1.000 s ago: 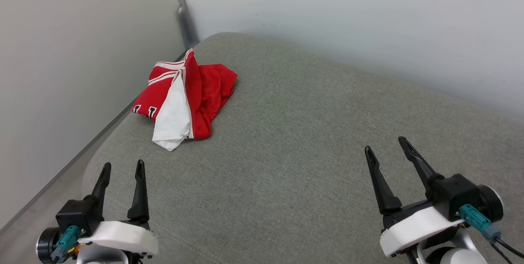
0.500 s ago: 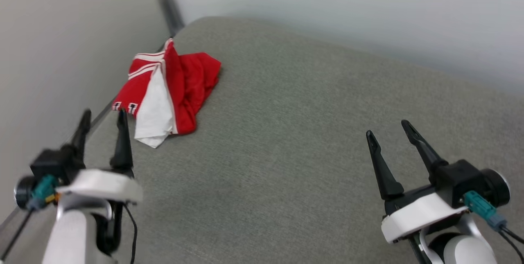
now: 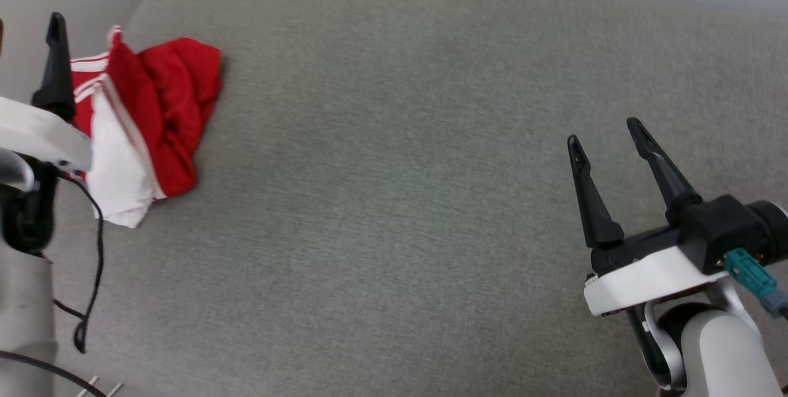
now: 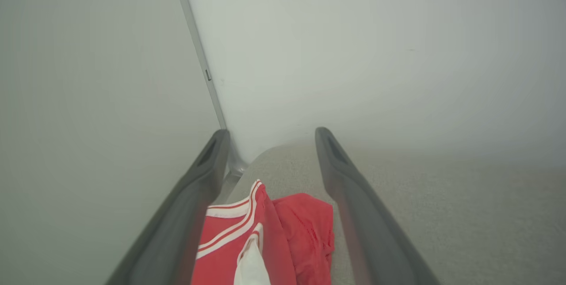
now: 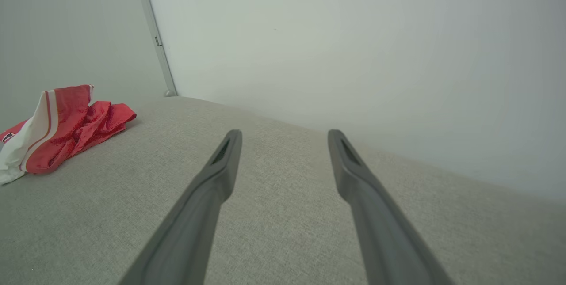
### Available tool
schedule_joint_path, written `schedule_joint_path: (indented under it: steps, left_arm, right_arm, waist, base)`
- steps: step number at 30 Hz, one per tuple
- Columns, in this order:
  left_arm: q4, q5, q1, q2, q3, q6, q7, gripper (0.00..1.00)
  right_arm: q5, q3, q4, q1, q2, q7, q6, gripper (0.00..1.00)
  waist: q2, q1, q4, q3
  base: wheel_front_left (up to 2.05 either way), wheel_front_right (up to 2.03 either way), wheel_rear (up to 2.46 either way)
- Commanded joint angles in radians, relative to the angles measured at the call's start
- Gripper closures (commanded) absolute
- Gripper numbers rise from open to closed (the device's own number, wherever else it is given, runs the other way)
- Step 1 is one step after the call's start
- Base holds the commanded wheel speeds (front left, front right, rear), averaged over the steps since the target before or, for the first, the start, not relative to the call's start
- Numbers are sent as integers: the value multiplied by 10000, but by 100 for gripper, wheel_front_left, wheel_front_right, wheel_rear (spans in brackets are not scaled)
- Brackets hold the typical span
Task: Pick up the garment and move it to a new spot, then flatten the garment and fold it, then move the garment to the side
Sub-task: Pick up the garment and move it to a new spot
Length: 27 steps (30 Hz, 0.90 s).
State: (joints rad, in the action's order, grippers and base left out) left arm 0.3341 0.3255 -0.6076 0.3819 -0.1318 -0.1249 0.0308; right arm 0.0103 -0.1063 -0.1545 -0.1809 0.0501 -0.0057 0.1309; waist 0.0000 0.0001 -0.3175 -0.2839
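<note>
Garment: red soft jersey T-shirt [image 3: 163, 101] with a white sleeve and red-white stripe trim, lying in a crumpled heap.
Garment, position: on the grey woven upholstered cushion [image 3: 400, 212], close to its far left corner, where the two pale walls meet.
Garment, lie: the red body is bunched on the right of the heap. The white sleeve [image 3: 117, 169] drapes down the near side, and the striped trim stands up at the far end.
Left gripper [image 4: 272, 134]: released, with its two long dark fingers spread wide and nothing held. It is at the garment's left edge, but well above the cloth and not touching it.
Right gripper [image 3: 603, 130]: released, fingers spread and empty. It is over bare cushion, well apart from the garment.
Head view: one dark left finger [image 3: 54, 64] stands in front of the garment's left side, and a black cable [image 3: 95, 237] hangs beside the left arm. A teal connector [image 3: 748, 271] sits on the right wrist.
Left wrist view: the garment [image 4: 269, 232] appears low between the two fingers, stripes towards the left one. A grey corner strip [image 4: 199, 55] runs up between the walls.
Right wrist view: the garment [image 5: 70, 126] appears side-on at far left, a low mound with the white sleeve at its near end.
</note>
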Motion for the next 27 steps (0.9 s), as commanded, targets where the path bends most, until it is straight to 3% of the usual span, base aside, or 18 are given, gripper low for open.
schedule_joint_path:
  steps: [1, 10, 17, 27]
  left_arm:
    - [216, 136, -247, 241, 54, -47, -133, 0]
    - [2274, 1553, -1234, 1935, 980, -50, -1985, 0]
    - [3636, 2644, -1418, 2872, 1595, -53, -3640, 0]
    - [5225, 3616, -1460, 2916, 2144, -54, -5486, 0]
  right_arm:
    - [19, -19, 7, -243, 3, -74, -3, 0]
    - [-51, -59, 156, -927, 4, -355, -3, 0]
    - [-41, 48, 209, -1220, 4, -480, -3, 0]
    - [-1, 23, 186, -1431, 3, -556, -3, 0]
  waist:
    - [0, -1, 627, -705]
    - [0, -1, 1321, -1911]
    - [0, -1, 1641, -2566]
    - [0, -1, 1818, -2797]
  base:
    - [0, 0, 0]
    - [0, 0, 0]
    - [0, 0, 0]
    - [0, 0, 0]
